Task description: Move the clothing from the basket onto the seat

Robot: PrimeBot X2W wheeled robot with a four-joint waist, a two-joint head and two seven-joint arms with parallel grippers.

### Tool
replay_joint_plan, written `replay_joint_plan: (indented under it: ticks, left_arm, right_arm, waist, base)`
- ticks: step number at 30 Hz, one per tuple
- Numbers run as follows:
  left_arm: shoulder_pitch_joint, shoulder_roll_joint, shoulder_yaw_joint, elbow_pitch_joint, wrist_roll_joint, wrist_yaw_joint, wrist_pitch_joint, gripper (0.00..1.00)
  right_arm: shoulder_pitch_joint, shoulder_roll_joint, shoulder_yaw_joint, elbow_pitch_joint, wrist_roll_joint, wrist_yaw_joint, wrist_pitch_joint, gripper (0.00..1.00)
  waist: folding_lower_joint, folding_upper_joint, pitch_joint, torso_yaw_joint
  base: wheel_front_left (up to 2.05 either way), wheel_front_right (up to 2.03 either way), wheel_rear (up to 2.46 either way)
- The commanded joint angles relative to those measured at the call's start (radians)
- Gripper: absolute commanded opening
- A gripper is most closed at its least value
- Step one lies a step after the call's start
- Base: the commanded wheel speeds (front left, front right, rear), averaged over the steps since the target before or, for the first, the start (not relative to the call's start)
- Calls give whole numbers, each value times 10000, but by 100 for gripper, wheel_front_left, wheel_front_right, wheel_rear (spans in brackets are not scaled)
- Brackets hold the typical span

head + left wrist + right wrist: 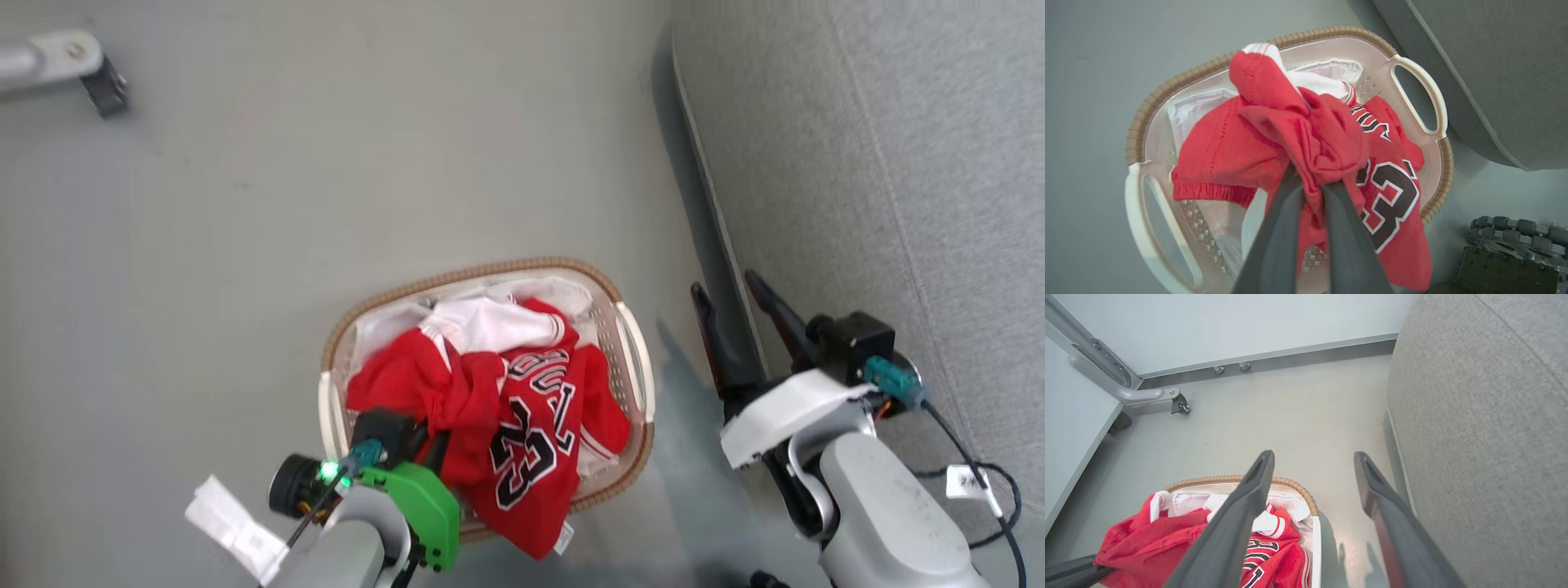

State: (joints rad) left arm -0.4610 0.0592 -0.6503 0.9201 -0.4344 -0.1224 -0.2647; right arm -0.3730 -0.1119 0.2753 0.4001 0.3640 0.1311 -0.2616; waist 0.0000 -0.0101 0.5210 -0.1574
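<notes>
The cream basket (633,343) with a brown woven rim stands on the floor, full of red clothing (522,425). A jersey numbered 23 drapes over its near edge. My left gripper (1312,185) is shut on a bunched fold of red clothing (1306,139), lifted a little above the basket (1421,98). In the head view the left gripper (429,437) sits at the basket's near-left side. My right gripper (731,294) hangs open and empty beside the grey seat (882,163), to the right of the basket. The right wrist view shows the right gripper (1312,457), basket (1310,502), clothing (1147,547) and seat (1486,416).
A white liner sheet (1188,110) lies under the clothing. A metal frame leg with a caster (1180,405) stands at the far left by the wall. A black cable (992,482) trails over the seat near my right arm. A dark tracked part (1515,245) sits lower right.
</notes>
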Motion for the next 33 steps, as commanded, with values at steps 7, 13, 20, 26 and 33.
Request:
replay_joint_plan:
  ticks: [7,13,20,26,33]
  left_arm:
    - [1207,20,1398,-1702,612,24,-2,0]
    - [1266,-47,2122,-3391,1230,-46,-2,0]
    - [708,-78,2156,-5278,1234,-85,-2,0]
    - [391,-75,1992,-6165,1234,-91,3,0]
    - [672,-74,1756,-6450,1047,-53,1,0]
  right_arm:
    - [876,-169,-82,285,-34,-6,-49,100]
    - [1331,-191,186,437,-115,-6,-49,100]
    - [1723,-189,523,561,-80,-6,-49,100]
    - [1624,-275,1548,263,-264,-6,-50,100]
    - [492,-403,2859,-1190,-712,-7,-49,100]
  waist:
    - [0,101,-2754,995]
    - [0,101,-3499,1278]
    - [0,101,-4120,1369]
    - [0,101,-4320,1263]
    - [0,101,-4430,1165]
  base:
    - [0,0,0]
    - [0,0,0]
    - [0,0,0]
    - [0,0,0]
    - [0,0,0]
